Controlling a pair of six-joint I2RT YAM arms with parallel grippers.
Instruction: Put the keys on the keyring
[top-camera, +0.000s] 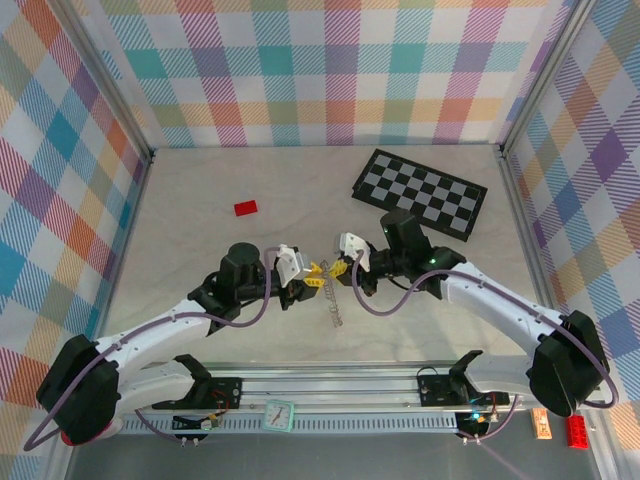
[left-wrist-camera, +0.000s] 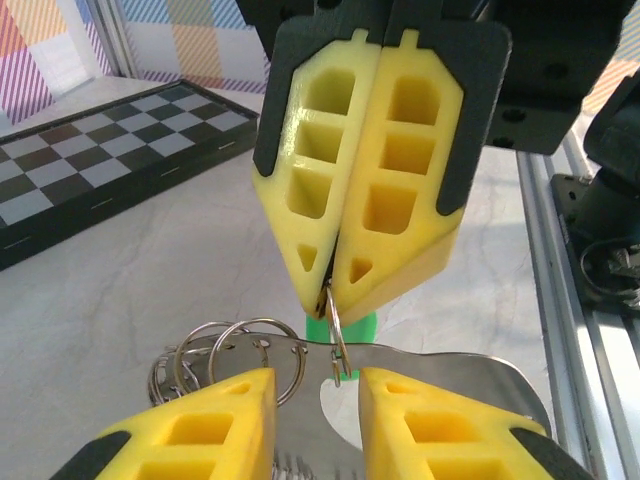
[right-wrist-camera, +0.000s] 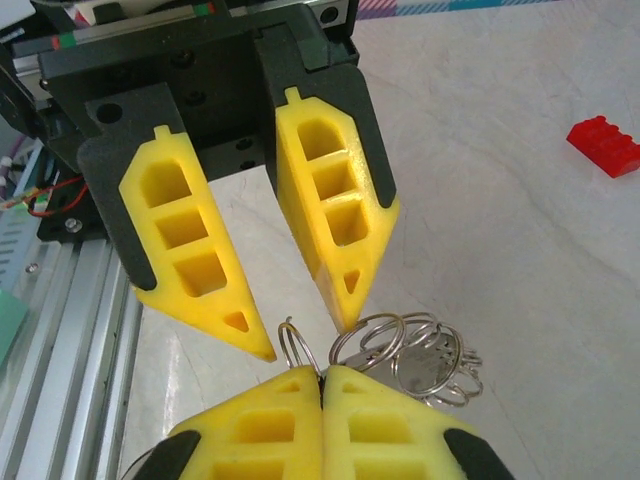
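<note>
Over the table (top-camera: 200, 200), right end effector (left-wrist-camera: 328, 298) clenched on one thin wire ring (left-wrist-camera: 340, 345), left end effector (left-wrist-camera: 315, 380) released beside it, one chain keyring (top-camera: 335, 305) hanging between both, one green key (left-wrist-camera: 362, 322) behind.

Checkerboard (top-camera: 420, 193), red block (top-camera: 245, 208) apart

White arms (top-camera: 160, 328), black joints (top-camera: 240, 268), lilac cables (top-camera: 380, 313); left gripper (right-wrist-camera: 303, 335), right gripper (left-wrist-camera: 325, 298): yellow hollow-celled fingers (left-wrist-camera: 390, 170), black backing.
</note>
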